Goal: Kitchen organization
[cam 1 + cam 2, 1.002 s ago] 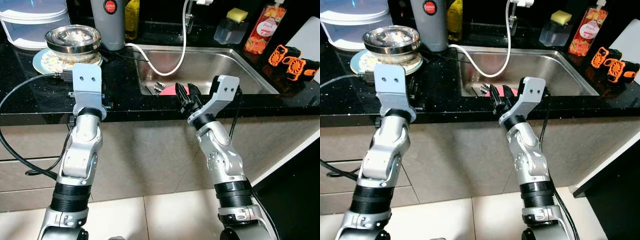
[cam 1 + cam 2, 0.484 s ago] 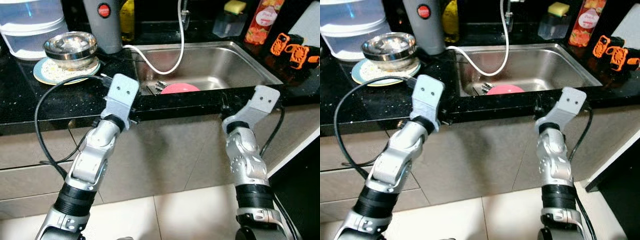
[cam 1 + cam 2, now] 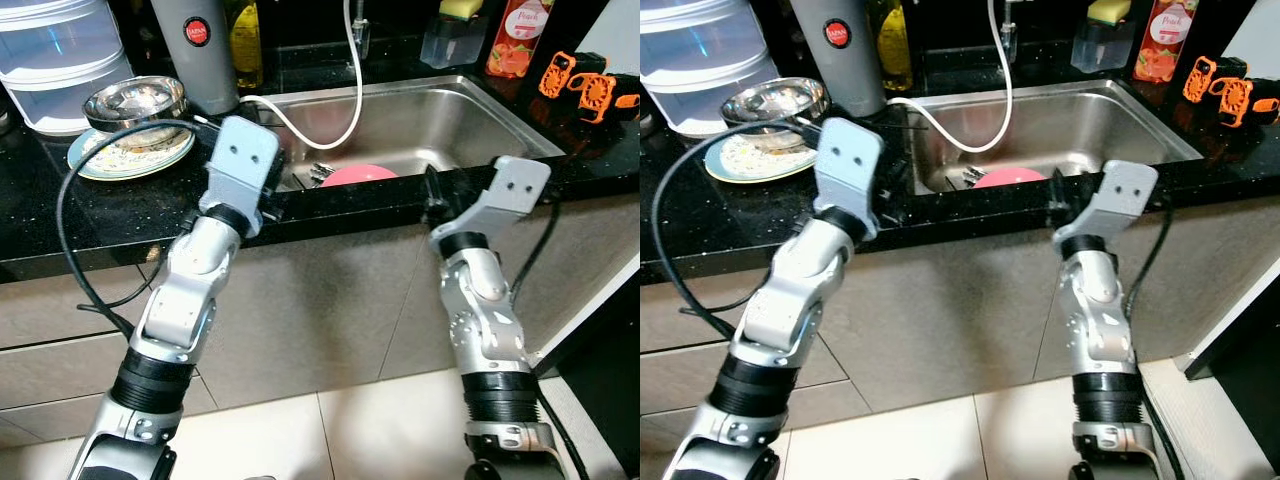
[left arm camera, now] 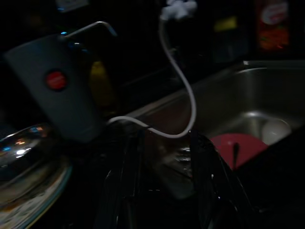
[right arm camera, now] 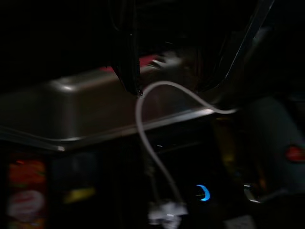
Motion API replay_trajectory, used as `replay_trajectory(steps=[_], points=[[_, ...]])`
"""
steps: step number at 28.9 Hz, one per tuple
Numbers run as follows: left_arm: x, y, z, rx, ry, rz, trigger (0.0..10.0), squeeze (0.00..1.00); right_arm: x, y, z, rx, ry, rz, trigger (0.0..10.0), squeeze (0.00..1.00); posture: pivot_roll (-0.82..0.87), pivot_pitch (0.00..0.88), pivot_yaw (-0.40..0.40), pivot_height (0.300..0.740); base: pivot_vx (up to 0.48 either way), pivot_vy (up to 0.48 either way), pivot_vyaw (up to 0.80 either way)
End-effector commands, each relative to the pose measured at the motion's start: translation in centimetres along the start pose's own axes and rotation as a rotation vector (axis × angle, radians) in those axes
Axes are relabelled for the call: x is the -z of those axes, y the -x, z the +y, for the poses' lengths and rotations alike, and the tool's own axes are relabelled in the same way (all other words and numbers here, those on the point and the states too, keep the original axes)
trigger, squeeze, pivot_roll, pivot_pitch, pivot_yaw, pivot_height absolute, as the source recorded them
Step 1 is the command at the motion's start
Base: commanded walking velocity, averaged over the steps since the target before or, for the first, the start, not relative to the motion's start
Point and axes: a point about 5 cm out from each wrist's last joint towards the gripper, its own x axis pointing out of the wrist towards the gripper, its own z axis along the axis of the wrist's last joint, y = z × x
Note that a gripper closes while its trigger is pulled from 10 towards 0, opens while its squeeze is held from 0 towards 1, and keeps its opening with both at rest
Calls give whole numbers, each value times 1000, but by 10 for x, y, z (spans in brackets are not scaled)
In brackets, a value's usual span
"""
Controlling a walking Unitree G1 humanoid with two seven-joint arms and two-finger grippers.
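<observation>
Both silver arms are raised from below with elbows bent, so that each wrist is brought up to the front edge of the black counter [image 3: 60, 215]. The left gripper [image 4: 164, 191] is held over the counter edge just left of the sink [image 3: 470, 110], its wrist plate facing the camera. In the left wrist view its two black fingers [image 4: 128, 191] are seen apart, with nothing between them. Ahead of these fingers, down in the sink, a pink plate [image 3: 358, 175] lies on the basin floor, with cutlery [image 3: 318, 174] just beside it. A white hose [image 3: 345, 95] is draped from the tap into the basin beyond the fingertips. To one side of the fingers a grey canister [image 3: 195, 50] with a red badge stands on the counter, and near it a steel bowl [image 3: 135, 100] rests on a patterned plate [image 3: 130, 155].

The right gripper [image 5: 190, 62] is held at the front rim of the sink, forearm nearly upright and wrist bent forward over the edge. In the dark right wrist view its fingers [image 5: 126, 57] are seen spread, empty, directed into the basin towards the pink plate and the hose. A red soap bottle [image 3: 515, 40] and orange objects [image 3: 585, 85] stand well beyond them at the back of the counter.
</observation>
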Motion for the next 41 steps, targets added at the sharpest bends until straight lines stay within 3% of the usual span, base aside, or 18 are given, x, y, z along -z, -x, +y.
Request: replay_trajectory(steps=[1,7,28,41], points=[[2,3,2,-35,9,-8,10000,0,-6,-2,9,-39,-17,-23,10000,0,163,0,10,740,0,0,0],[1,4,10,-104,11,-30,10000,0,-5,-4,14,-65,-20,-17,10000,0,164,0,4,740,354,0,0],[2,3,7,-113,4,-34,10000,0,-2,-3,13,-76,-27,-1,10000,0,163,0,-5,740,469,0,0],[1,3,4,-113,4,-37,10000,0,-1,-3,11,-74,-24,7,10000,0,160,0,-11,740,23,0,0]])
